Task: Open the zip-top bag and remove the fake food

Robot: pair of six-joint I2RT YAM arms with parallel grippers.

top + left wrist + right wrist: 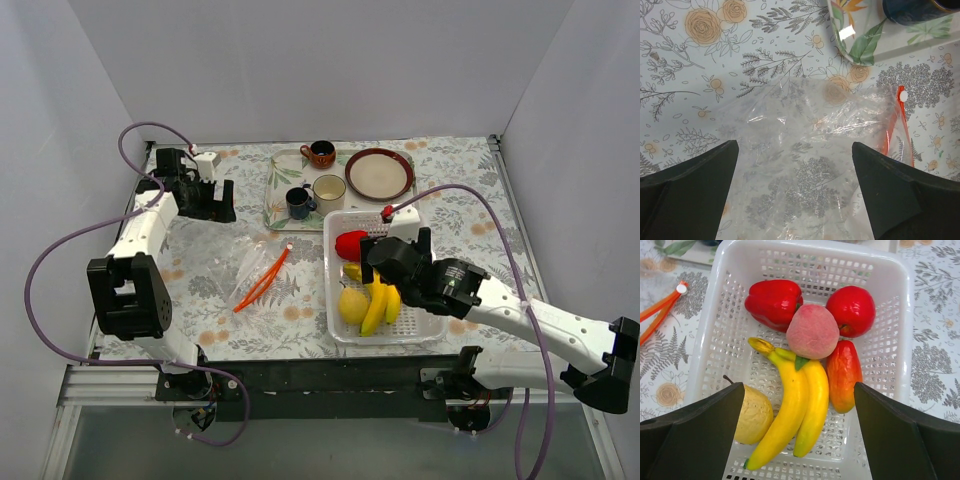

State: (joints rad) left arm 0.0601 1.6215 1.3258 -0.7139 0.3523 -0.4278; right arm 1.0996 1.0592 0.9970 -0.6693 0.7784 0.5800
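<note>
A flowered tablecloth [300,320] spreads between white walls [300,70]. The zip-top bag [258,270] lies flat on it, just left of the white basket [905,330], with its red-orange strip [262,280] on the side nearer the basket. The fake food [805,365] sits in the basket, bananas [795,410], a red pepper [772,302] and a peach [812,331] among it. The left claw [794,150] hangs over the bag, spread wide and grasping nothing. The right claw [799,387] hovers above the bananas, released too.

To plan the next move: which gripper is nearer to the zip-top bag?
Left. The left gripper hovers open at the far edge of the zip-top bag; the right gripper is over the white basket, right of it.
</note>
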